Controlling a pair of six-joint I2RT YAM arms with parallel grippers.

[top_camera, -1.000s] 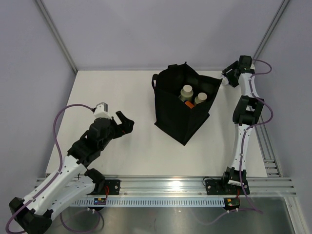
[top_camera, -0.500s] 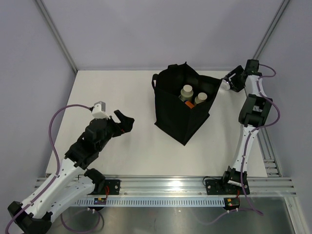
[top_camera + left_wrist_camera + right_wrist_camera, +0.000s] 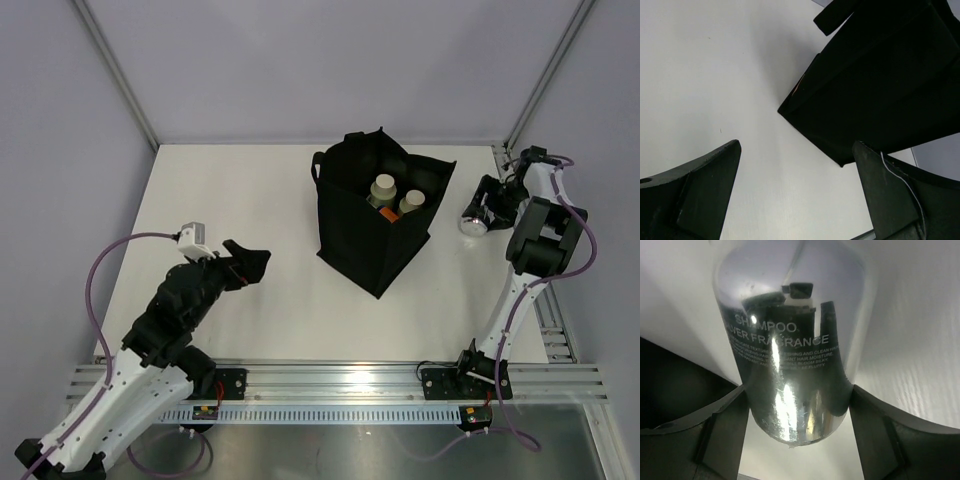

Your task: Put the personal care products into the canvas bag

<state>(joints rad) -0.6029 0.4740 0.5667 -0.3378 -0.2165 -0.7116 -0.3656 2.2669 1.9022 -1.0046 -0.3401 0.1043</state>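
The black canvas bag (image 3: 372,235) stands open mid-table. Inside it I see two cream-capped bottles (image 3: 384,187) and an orange item (image 3: 409,204). My right gripper (image 3: 484,208) is right of the bag, outside it, shut on a mirror-silver shampoo bottle (image 3: 471,220). In the right wrist view the bottle (image 3: 790,315) fills the frame, and both fingers (image 3: 725,425) press its lower sides, with the gripper (image 3: 797,390) closed round it. My left gripper (image 3: 250,262) is open and empty, left of the bag. In the left wrist view the gripper (image 3: 796,150) faces the bag (image 3: 880,85) over bare table.
The white table (image 3: 240,190) ends at grey walls at the back and sides. An aluminium rail (image 3: 350,380) runs along the near edge. A rail (image 3: 545,300) lies along the right edge, beside the right arm.
My right gripper has moved from the bag's top right corner out to the right and nearer, carrying the silver bottle. My left arm has drawn back slightly toward the near left.
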